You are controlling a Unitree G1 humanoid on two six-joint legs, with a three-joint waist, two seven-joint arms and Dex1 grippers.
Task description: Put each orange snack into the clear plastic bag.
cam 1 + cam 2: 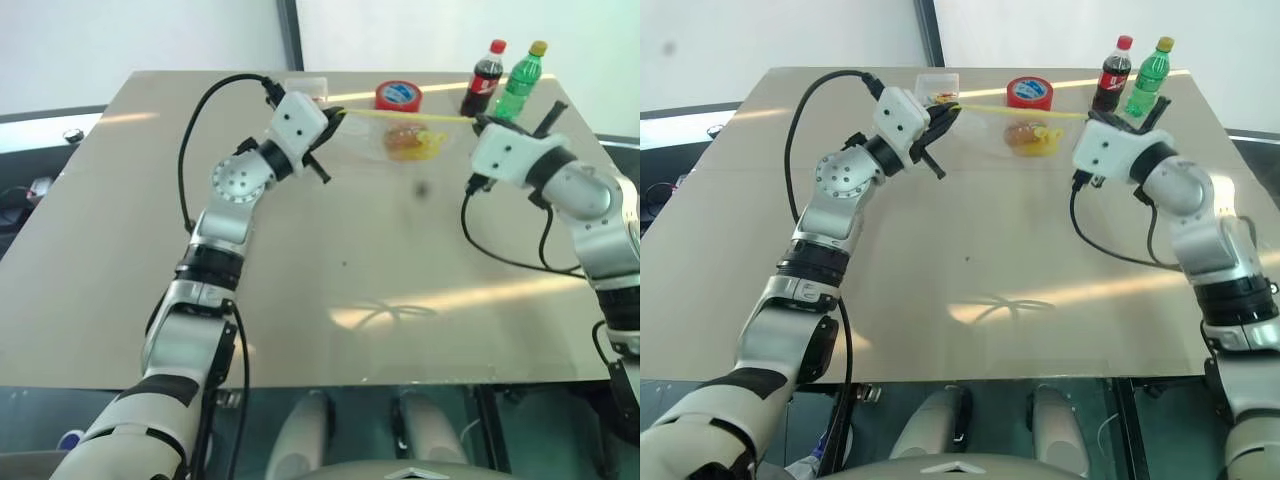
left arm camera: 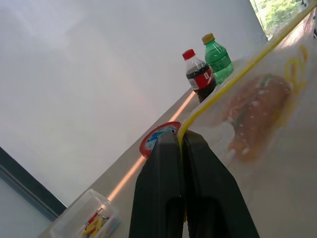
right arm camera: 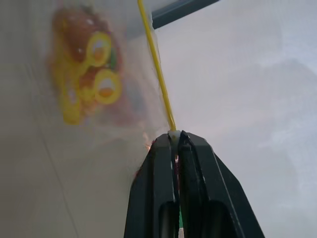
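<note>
Both grippers are pinching the clear plastic bag (image 1: 1025, 135) by its yellow strip, left gripper (image 2: 182, 140) at one end, right gripper (image 3: 174, 136) at the other. It hangs taut between them near the table's (image 1: 970, 260) far edge, orange snacks (image 1: 404, 140) inside (letting go looks next).

**Item Count on the Tabletop**

We count one clear plastic bag (image 1: 1025, 128) with one yellow strip (image 1: 1025, 112) along its mouth. We cannot count the orange snacks (image 1: 1020, 135) inside it. We count two bottles: one dark bottle with a red cap (image 1: 1112, 76) and one green bottle (image 1: 1148, 80). We count one red tape roll (image 1: 1029, 93), one small clear box (image 1: 937, 86), and two end effectors, left end effector (image 1: 952, 108) and right end effector (image 1: 1089, 119).
</note>
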